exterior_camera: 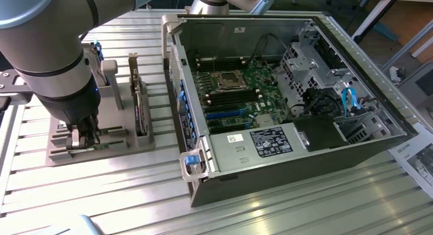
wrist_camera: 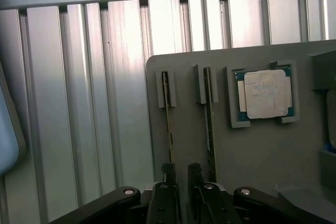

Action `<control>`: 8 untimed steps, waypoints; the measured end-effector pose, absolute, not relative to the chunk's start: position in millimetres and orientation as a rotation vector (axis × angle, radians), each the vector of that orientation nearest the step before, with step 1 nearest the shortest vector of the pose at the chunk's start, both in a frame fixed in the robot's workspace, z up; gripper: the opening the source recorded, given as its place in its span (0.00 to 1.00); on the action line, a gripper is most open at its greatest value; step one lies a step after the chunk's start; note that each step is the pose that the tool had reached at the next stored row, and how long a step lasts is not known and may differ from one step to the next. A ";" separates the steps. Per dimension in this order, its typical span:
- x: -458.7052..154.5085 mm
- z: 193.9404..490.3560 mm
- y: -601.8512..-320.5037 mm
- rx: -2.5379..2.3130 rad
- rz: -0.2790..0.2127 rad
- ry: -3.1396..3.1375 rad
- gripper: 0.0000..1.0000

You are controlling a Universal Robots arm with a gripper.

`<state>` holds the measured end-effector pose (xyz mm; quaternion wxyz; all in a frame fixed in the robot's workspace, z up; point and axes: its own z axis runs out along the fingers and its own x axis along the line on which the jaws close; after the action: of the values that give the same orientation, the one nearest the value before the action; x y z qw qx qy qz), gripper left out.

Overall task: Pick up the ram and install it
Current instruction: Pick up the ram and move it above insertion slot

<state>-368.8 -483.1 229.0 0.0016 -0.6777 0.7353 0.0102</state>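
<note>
Hovers low over holder with gripper open slightly, gripping nothing — right by ram, propped there on edge, presumably for straddling.

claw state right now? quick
Claw: open, holding nothing, down at the gray holder.
</note>
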 end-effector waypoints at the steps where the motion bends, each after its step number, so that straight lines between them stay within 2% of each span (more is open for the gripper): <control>1: -368.8 228.3 -483.2 -2.127 0.032 2.308 0.24; 8: -368.8 224.7 -483.9 -2.127 0.032 2.308 0.24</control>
<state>-368.8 -483.9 224.7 0.0015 -0.6778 0.7352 0.0102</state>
